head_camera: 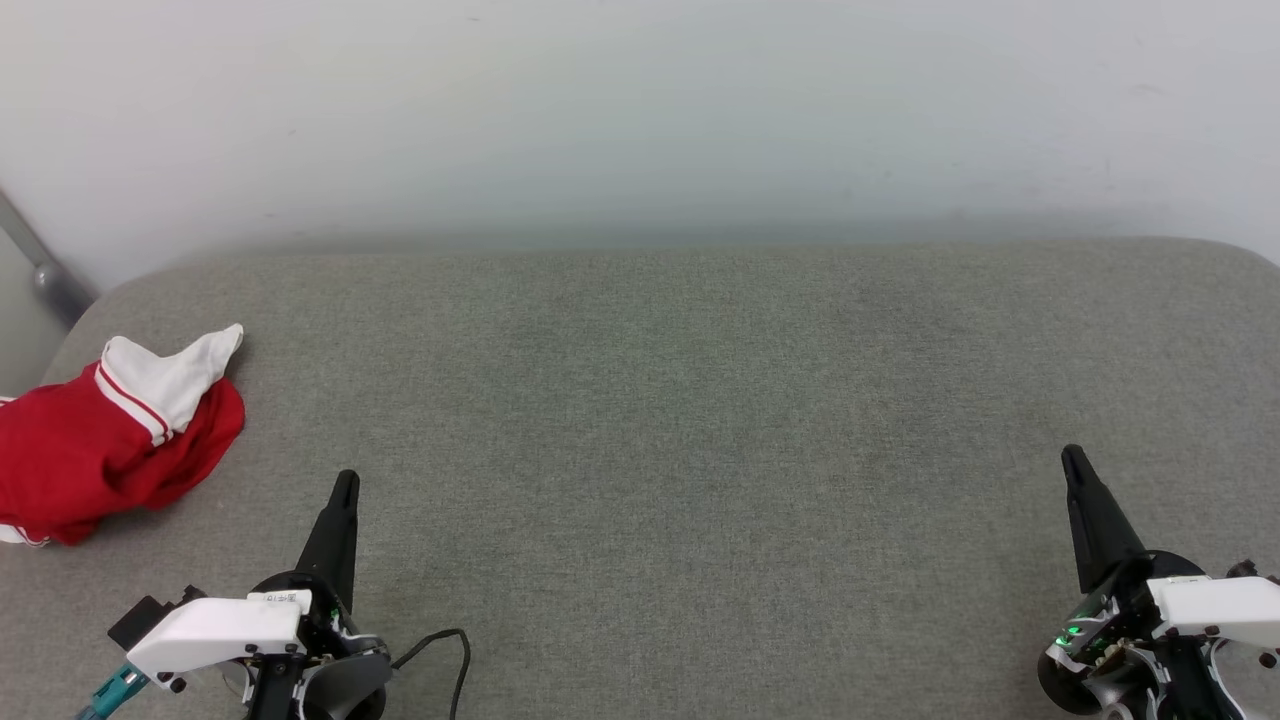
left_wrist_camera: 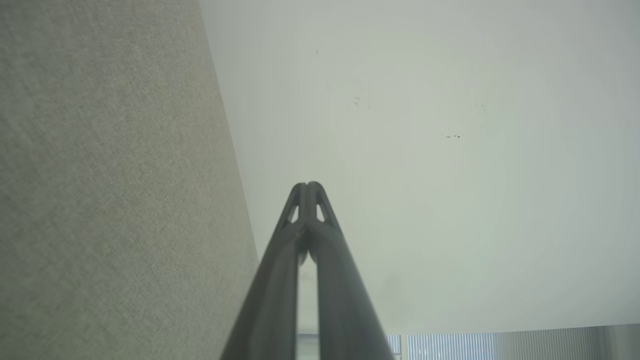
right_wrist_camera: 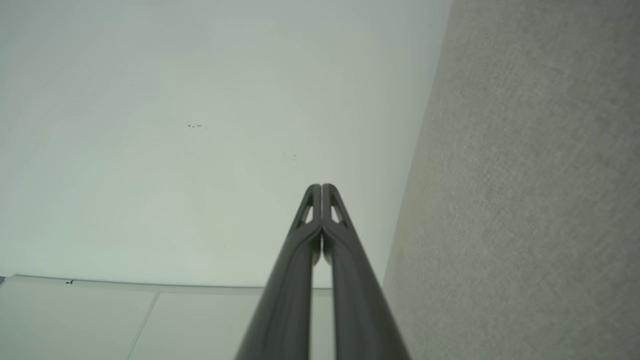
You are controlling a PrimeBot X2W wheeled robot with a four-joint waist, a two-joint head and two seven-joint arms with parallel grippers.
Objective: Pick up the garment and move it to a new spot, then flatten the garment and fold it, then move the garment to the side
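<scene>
The garment (head_camera: pixel 95 450), red with a white sleeve and a red-and-white striped seam, lies crumpled at the far left edge of the grey padded surface (head_camera: pixel 660 400). My left gripper (head_camera: pixel 345 478) is shut and empty, low on the left, a short way right of the garment and not touching it. My right gripper (head_camera: pixel 1072 455) is shut and empty at the lower right, far from the garment. In the left wrist view the left gripper (left_wrist_camera: pixel 307 185) has its tips pressed together. The right wrist view shows the right gripper (right_wrist_camera: pixel 321 186) closed the same way.
A pale wall (head_camera: pixel 640 110) rises behind the grey surface. A grey metal bar (head_camera: pixel 40 265) slants at the far left beside the wall. A black cable (head_camera: pixel 445 650) loops beside my left wrist. The grey surface (left_wrist_camera: pixel 100 200) (right_wrist_camera: pixel 525 200) also fills one side of each wrist view.
</scene>
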